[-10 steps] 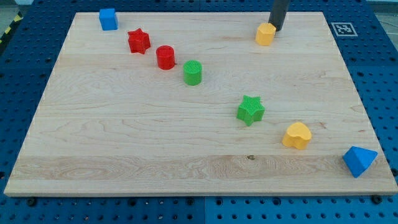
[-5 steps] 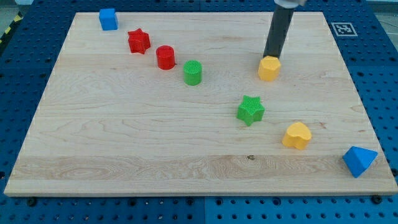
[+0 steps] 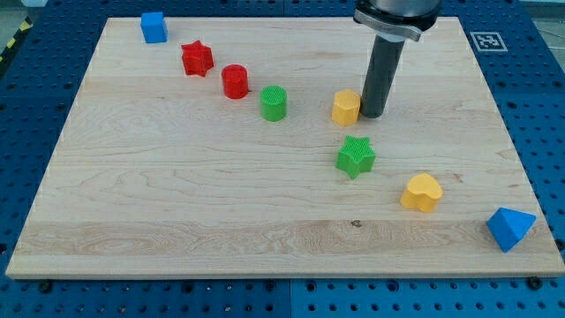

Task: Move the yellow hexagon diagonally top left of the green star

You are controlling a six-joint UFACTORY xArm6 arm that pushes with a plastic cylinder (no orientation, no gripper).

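The yellow hexagon [image 3: 346,107] sits near the board's middle, just above and slightly left of the green star [image 3: 356,156]. My tip [image 3: 372,115] rests on the board right against the hexagon's right side. The dark rod rises from it toward the view's top.
A green cylinder [image 3: 274,103] lies left of the hexagon. A red cylinder [image 3: 235,81], a red star [image 3: 197,58] and a blue cube [image 3: 154,26] run up to the top left. A yellow heart [image 3: 422,192] and a blue triangle [image 3: 509,228] lie at the bottom right.
The tip has pushed the yellow hexagon from the top right down and then left, to a spot just above the green star. The other blocks have not moved.
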